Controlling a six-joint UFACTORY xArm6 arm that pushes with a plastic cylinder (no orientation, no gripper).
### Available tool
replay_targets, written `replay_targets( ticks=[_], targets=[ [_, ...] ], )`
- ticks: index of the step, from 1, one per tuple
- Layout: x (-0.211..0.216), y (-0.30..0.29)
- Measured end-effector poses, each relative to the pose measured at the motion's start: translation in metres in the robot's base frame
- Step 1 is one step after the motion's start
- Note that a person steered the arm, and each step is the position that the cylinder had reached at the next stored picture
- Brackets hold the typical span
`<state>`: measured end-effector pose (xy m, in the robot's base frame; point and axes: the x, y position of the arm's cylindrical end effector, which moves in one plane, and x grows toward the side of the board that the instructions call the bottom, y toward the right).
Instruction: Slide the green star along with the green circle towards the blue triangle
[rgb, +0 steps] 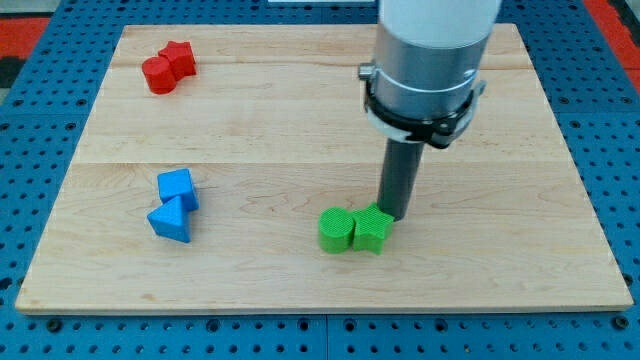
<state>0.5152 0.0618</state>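
Camera view: my tip (393, 217) is set against the green star (371, 230).
No claw is fitted (only a rod). The green circle (336, 231) is touched by the star on its right. The blue triangle (169, 222) is seen well apart at left, beside a blue cube (177, 187); two red blocks (167, 67) are seen far left on the wooden board (300, 120).

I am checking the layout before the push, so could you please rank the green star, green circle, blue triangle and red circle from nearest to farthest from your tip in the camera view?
From my tip:
1. Green star, touching it, just below-left.
2. Green circle, beside the star on the view's left.
3. Blue triangle, far toward the view's left.
4. Red circle, top left corner.
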Motion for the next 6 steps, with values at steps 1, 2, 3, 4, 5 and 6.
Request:
replay_targets(
  ticks=[1, 2, 3, 4, 5, 6],
  targets=[
    [0.004, -0.020],
    [0.005, 0.018],
    [0.016, 0.038],
    [0.029, 0.022],
    [0.043, 0.002],
    [0.046, -0.015]
  ],
)
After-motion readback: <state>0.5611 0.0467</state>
